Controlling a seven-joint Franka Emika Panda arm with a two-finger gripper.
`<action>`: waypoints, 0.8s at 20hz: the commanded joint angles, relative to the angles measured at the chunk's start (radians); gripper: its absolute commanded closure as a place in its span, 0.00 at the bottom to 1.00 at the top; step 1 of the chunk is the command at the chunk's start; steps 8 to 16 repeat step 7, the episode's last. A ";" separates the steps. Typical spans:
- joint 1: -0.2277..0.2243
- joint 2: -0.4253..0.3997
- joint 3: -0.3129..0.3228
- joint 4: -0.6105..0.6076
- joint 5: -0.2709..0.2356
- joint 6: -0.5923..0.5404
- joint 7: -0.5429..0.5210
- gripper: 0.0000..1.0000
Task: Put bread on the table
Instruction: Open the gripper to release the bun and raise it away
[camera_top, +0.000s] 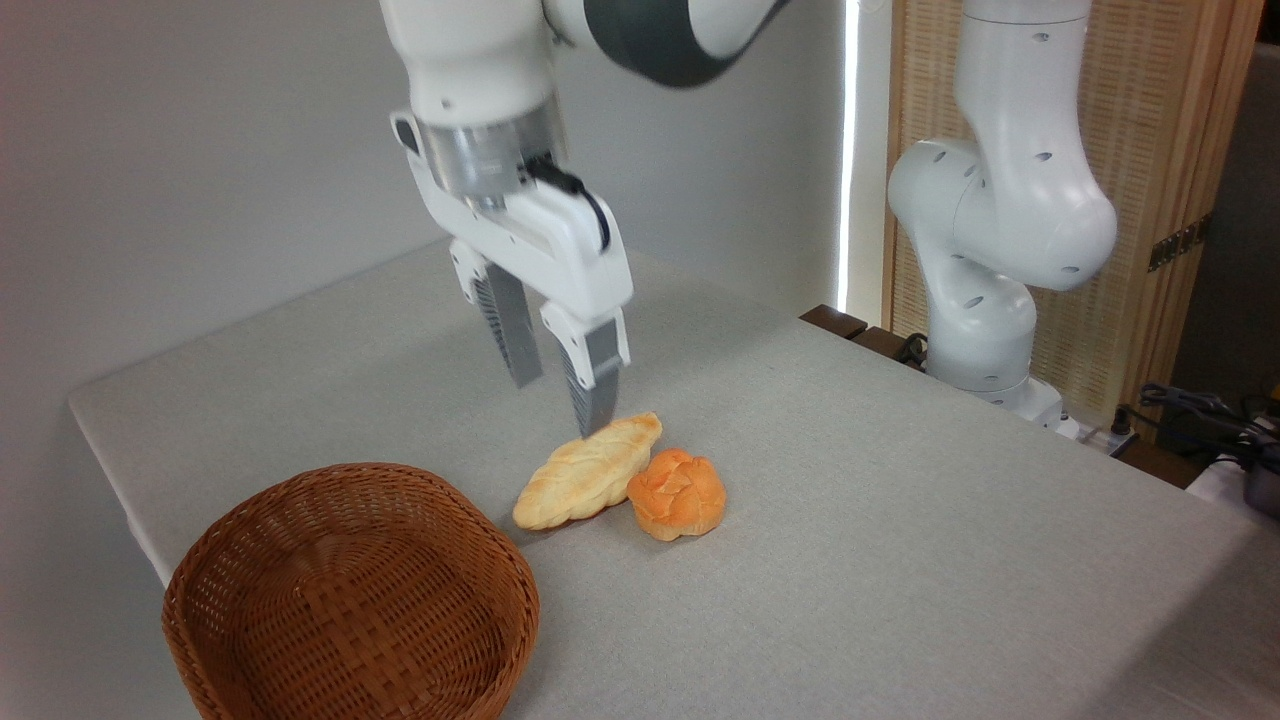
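Only one cam view here, fixed, looking across the table (900, 560), grey cloth top; the bread (679, 493), small orange bun w/ knotted top, sits on the cloth near the middle, touching the right end of a paler braided loaf (585, 472); gripper (556, 403) hangs above the loaf, jaws spread apart, nothing between them, can't tell if lower fingertip touches the loaf or how far off it is; wicker basket (350, 600) sits near-left, apart from both breads.

Orange knotted bread (677, 493) — resting on grey table (900, 560)
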 joint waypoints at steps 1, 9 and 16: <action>-0.007 0.003 0.000 0.084 0.016 -0.010 0.006 0.00; -0.007 0.013 0.003 0.102 0.010 -0.002 0.020 0.00; -0.007 0.013 0.003 0.102 0.010 -0.002 0.020 0.00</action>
